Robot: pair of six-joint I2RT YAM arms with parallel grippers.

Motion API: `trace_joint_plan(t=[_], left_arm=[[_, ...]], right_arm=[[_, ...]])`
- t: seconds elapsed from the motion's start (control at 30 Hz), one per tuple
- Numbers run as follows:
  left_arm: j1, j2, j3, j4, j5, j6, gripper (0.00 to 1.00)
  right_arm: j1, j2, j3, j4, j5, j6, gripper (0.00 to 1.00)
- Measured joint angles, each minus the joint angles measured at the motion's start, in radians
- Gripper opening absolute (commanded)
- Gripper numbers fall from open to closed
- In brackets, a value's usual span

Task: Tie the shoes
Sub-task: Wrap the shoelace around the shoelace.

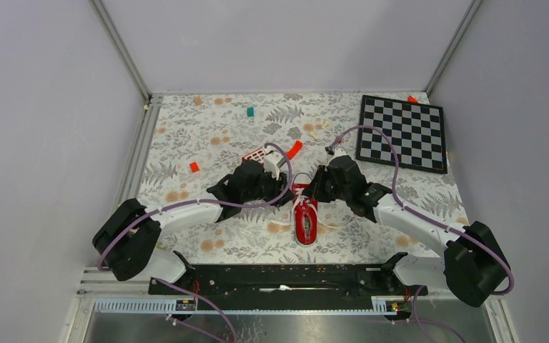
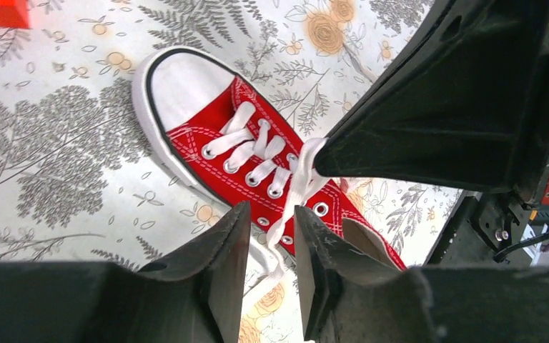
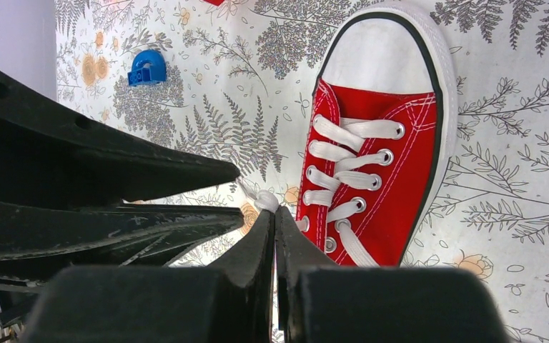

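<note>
**Top view**
- Shoe: the red shoe (image 1: 305, 223) lies near the middle of the tabletop (image 1: 186, 136), closer to the near edge, with its heel end toward that edge.
- Left gripper: the left gripper (image 1: 288, 189) reaches in from the left over the shoe's far end. Its jaws cannot be read from here.
- Right gripper: the right gripper (image 1: 314, 191) reaches in from the right, its tip close to the left one.
- Other things: a chessboard (image 1: 402, 133) sits in the far right corner. A red block with white squares (image 1: 255, 154) and a curved orange piece (image 1: 294, 148) lie just beyond the left gripper. A small red cube (image 1: 194, 166) lies toward the left edge.

**Left wrist view**
- Left gripper: its fingers (image 2: 232, 250) stand slightly spread above the top eyelets.
- Lace: the white lace (image 2: 291, 193) runs down through the gap between them.
- Right gripper: its tip pinches the upper end of that lace, lifted off the shoe.

**Right wrist view**
- Right gripper: the fingers are pressed together, with a white bit of lace at their tip.
- Shoe: it lies just right of the fingers, toe cap at the top.
- Other things: a blue piece (image 3: 146, 68) lies well apart, to the left.
</note>
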Motion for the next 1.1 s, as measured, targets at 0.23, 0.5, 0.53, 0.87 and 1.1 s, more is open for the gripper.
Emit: trace_joint_plan(t=[0.23,0.5,0.53,0.87,1.1], left_arm=[[-0.005,-0.059,-0.063,0.005,-0.065,-0.009,0.35],[-0.098,-0.117,-0.151,0.106,-0.145,0.018,0.37],[-0.098,-0.115,-0.151,0.12,-0.146,0.018,0.39],[-0.112,-0.053,-0.151,0.252,-0.149,0.018,0.39],[-0.113,-0.015,-0.151,0.288,-0.14,0.013,0.37]], right_arm=[[0.0,0.0,-0.002,0.001,0.0,0.006,0.0],[0.0,0.0,-0.002,0.002,0.0,0.008,0.0],[0.0,0.002,-0.002,0.003,0.0,0.009,0.0],[0.0,0.003,-0.002,0.006,0.001,0.01,0.0],[0.0,0.003,-0.002,0.006,0.001,0.01,0.0]])
